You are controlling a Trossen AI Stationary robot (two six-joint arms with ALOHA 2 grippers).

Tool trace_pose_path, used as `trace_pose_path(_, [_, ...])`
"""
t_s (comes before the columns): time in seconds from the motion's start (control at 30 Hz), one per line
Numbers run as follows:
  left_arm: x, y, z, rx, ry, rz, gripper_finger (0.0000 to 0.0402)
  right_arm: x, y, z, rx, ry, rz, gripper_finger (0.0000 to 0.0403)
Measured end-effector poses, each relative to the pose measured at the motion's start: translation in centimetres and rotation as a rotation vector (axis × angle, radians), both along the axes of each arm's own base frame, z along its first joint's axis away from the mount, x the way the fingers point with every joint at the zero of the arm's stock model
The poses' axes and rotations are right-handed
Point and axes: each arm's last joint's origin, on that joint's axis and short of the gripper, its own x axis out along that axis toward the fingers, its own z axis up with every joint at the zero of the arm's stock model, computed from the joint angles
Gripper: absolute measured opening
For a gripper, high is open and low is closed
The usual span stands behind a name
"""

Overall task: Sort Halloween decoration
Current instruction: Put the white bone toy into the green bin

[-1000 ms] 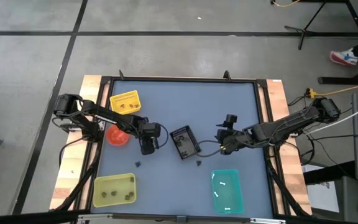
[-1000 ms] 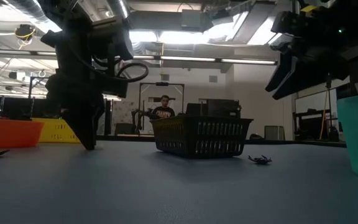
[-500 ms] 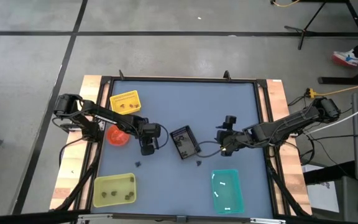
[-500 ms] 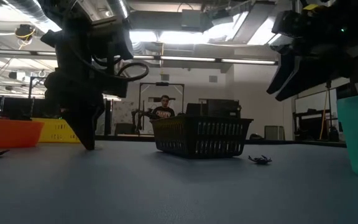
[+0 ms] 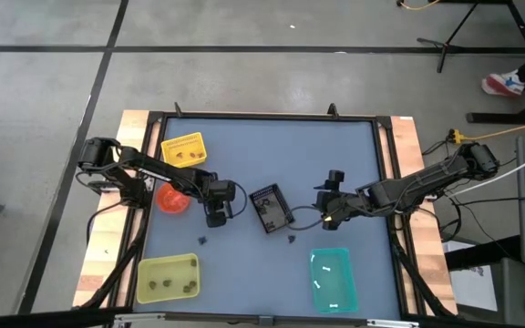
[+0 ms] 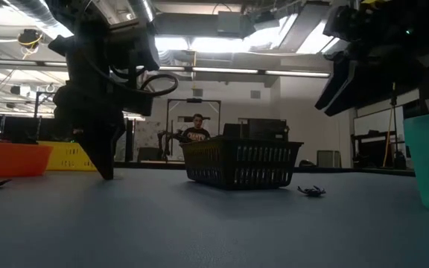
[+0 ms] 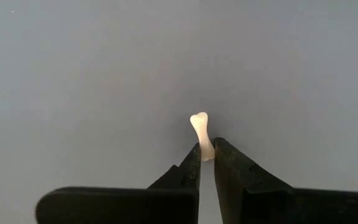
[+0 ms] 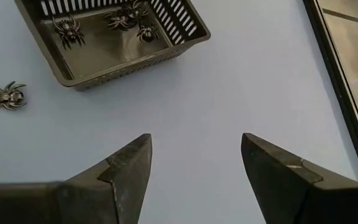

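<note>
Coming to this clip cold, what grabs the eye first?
The left gripper, down on the blue table right of the orange container, is shut on a small white bone. Mid-table sits the black basket with toy spiders inside, one loose spider beside it; the right gripper hovers open nearby.

Through my right wrist camera the right gripper (image 8: 194, 171) hung over the pale surface (image 8: 241, 81) with its jaws spread wide and nothing between them. Ahead sat the black slatted tray (image 8: 114, 37), holding what looked like four dark spiders (image 8: 120, 18), though they were small and tangled. A fifth spider (image 8: 4, 95) lay on the surface just outside the tray. The surface's dark edge frame (image 8: 334, 81) ran along one side.
</note>
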Motion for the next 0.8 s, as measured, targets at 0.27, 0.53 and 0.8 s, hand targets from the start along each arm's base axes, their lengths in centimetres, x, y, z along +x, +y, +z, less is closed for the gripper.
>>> trace_pose_path(0.27, [1.5,-0.2,1.6,0.009,-0.033,-0.005,0.0014,0.7,0.4,0.5,0.092,-0.07,0.05,0.0246])
trace_pose_path(0.53, [3.7,-0.8,4.3,0.001,-0.149,-0.022,0.0014,1.9,1.1,1.8,0.206,-0.249,0.106,0.0246])
trace_pose_path(0.8, [5.6,-2.3,7.1,-0.01,-0.267,-0.07,0.0014,3.0,1.4,3.7,0.346,-0.509,0.029,0.0246])
